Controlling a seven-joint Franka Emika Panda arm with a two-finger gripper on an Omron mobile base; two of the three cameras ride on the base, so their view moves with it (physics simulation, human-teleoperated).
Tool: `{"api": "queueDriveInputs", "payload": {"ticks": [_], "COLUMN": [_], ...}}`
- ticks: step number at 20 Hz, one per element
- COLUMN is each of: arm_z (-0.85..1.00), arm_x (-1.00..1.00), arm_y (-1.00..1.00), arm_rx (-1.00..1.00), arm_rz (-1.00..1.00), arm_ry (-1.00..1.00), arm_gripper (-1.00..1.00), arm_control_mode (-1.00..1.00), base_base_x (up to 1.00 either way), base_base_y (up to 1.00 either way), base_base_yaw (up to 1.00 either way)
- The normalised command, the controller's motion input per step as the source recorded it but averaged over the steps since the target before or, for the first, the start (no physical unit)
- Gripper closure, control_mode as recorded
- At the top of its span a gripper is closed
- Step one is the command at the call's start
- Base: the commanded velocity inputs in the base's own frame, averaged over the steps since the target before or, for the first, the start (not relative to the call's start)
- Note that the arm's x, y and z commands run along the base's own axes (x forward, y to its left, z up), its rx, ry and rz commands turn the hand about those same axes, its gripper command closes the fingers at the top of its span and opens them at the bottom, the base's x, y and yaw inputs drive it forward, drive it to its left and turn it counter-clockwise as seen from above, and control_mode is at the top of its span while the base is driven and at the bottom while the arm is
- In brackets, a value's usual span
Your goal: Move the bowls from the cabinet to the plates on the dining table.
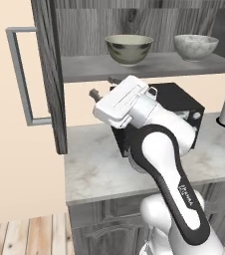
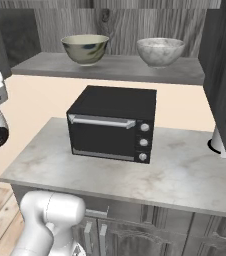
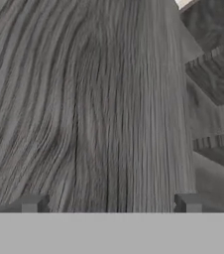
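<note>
You see both bowls [image 1: 129, 49] upright, mouths up, on the cabinet [image 1: 149, 67] shelf at frame top; gripper [image 1: 102, 86] fingers spread, facing wood grain.

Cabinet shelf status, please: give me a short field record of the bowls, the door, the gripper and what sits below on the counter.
cabinet: open, left door swung out, its bar handle facing left
greenish bowl: upright on the shelf, left spot
marbled bowl: upright on the same shelf, right spot, apart from the other bowl
gripper: open, holding nothing, below the shelf front near the door
hand view: wood grain close ahead
counter: black oven under the shelf
bowls moved: none yet
</note>
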Motion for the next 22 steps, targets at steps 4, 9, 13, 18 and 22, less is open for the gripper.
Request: {"api": "queueDriveInputs", "payload": {"ticks": [4, 9, 13, 18, 22], "arm_z": [0.17, 0.12, 0.12, 0.11, 0.08], "arm_x": [-0.08, -0.06, -0.04, 0.0, 0.0], "arm_y": [-0.24, -0.22, -0.26, -0.39, -0.45], "arm_rx": [0.12, 0.12, 0.11, 0.07, 0.06], "arm_rz": [-0.15, -0.16, -0.15, -0.12, -0.1], "arm_ry": [0.05, 0.03, 0.03, 0.03, 0.03], "arm_gripper": [-1.0, -1.0, -1.0, -1.0, -1.0], "arm_control_mode": [-1.0, -1.0, -1.0, -1.0, -1.0], "base_base_x": [0.0, 0.0, 0.0, 0.0, 0.0], "base_base_y": [0.0, 0.0, 0.0, 0.0, 0.0], "base_base_yaw": [0.0, 0.0, 0.0, 0.0, 0.0]}}
